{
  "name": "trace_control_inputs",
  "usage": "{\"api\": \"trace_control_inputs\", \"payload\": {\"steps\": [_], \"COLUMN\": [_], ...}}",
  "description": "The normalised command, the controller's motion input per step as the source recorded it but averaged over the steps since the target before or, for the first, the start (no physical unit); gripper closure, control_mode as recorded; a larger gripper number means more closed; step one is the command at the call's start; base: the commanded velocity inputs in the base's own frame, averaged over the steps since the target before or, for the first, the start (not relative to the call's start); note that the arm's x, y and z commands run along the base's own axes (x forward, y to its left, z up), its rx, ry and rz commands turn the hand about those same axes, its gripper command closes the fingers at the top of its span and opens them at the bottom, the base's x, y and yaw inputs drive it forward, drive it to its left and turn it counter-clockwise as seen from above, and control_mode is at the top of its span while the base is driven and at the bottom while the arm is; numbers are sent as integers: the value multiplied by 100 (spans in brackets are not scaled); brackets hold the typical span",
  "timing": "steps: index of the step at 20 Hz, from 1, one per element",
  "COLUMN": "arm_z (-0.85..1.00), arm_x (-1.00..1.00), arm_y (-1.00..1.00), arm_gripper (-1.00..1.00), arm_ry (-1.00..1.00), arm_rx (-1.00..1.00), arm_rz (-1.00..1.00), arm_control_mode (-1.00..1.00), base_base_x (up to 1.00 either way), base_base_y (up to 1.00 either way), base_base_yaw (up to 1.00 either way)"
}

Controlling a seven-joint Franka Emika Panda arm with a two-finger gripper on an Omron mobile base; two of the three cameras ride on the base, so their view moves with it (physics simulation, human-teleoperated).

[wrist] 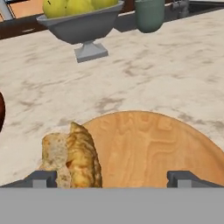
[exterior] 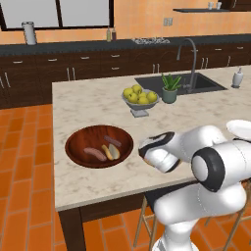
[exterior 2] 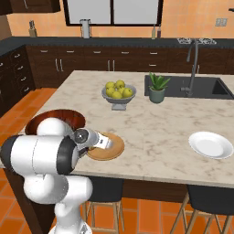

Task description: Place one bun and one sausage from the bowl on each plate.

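The dark wooden bowl [exterior: 78, 138] sits on the island's left part and holds two sausages [exterior: 94, 153] and a bun [exterior: 112, 151]. Right of it lies the tan wooden plate [exterior 2: 114, 148]. In the hand view my gripper [wrist: 112, 177] hovers low over this plate [wrist: 153, 144], open, its fingertips [wrist: 41, 177] wide apart. A bun [wrist: 75, 158] lies at the plate's left edge, just inside the left fingertip; neither finger presses on it. The white plate [exterior 2: 211, 145] stands bare far to the right. My arm hides part of the bowl [exterior 2: 61, 118] in the right base view.
A grey footed bowl of apples [exterior: 140, 100] and a potted plant [exterior: 170, 89] stand behind the plates. The sink [exterior: 181, 83] with its tap is at the back right, with a soap dispenser [exterior: 238, 78] beside it. Stools stand under the island's near edge.
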Motion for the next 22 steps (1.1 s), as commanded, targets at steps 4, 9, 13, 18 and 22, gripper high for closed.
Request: {"api": "trace_control_inputs", "payload": {"steps": [4,9,13,18,22], "arm_z": [100,100,100,74,26], "arm_x": [27,35,51,4,-60], "arm_y": [-35,-12,-1,-9,82], "arm_gripper": [-100,-100,-100,-100,-100], "arm_ry": [31,39,38,13,13], "arm_rx": [6,7,10,14,-5], "arm_rz": [-3,-1,-1,-8,26], "arm_control_mode": [-100,-100,-100,-100,-100], "base_base_x": [0,0,0,0,0], "base_base_y": [0,0,0,0,0], "base_base_yaw": [0,0,0,0,0]}}
